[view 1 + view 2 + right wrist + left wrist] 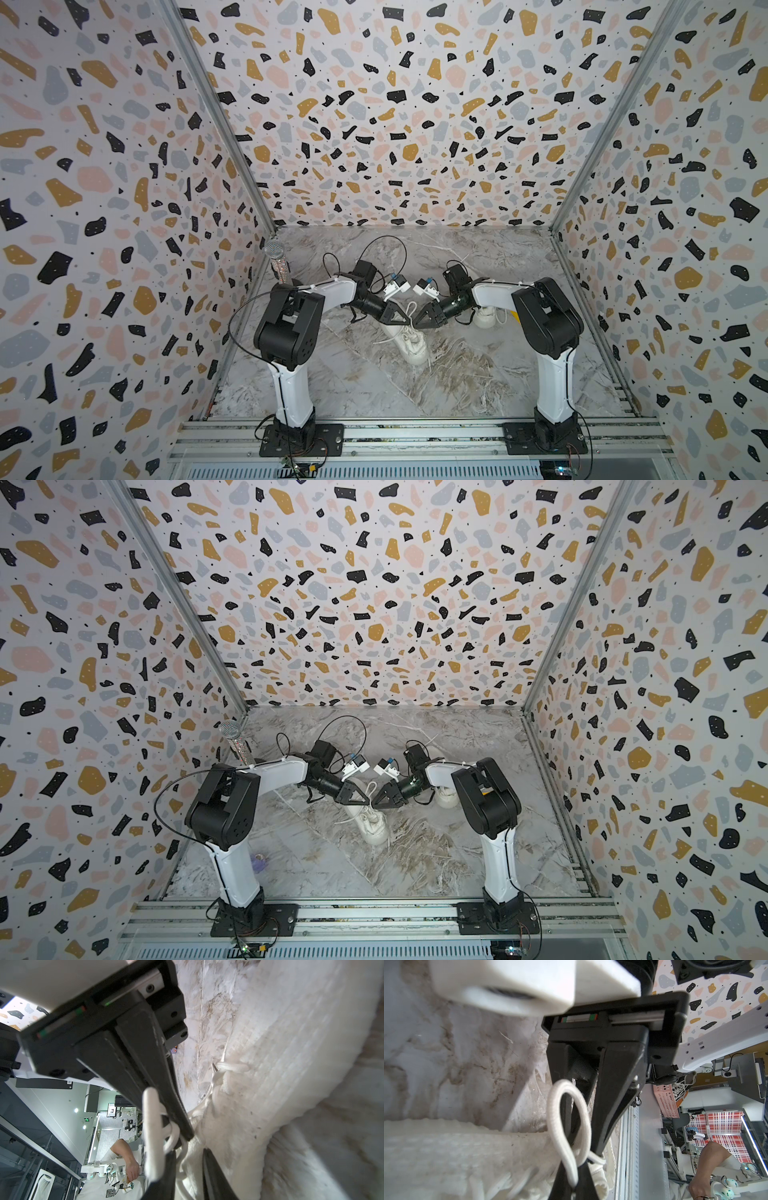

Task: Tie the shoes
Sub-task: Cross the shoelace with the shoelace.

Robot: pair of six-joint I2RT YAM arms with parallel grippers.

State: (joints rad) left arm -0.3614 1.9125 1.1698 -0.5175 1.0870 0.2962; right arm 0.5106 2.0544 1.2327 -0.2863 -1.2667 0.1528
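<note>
i see one cream knit shoe (409, 343) at the table (490, 374) centre, heel toward the front edge. its mate (485, 318) sits toward the right edge. left gripper (406, 321) is clenched on a white lace loop (569, 1118). right gripper (419, 322), nearly closed, pinches a second loop (150, 1126). tips almost touch over the shoe.

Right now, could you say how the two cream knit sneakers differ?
Central cream knit sneaker lies in the open; the other cream sneaker is mostly hidden behind the right arm. Left gripper and right gripper meet at the central one's laces, not the other's. Both are cream.
</note>
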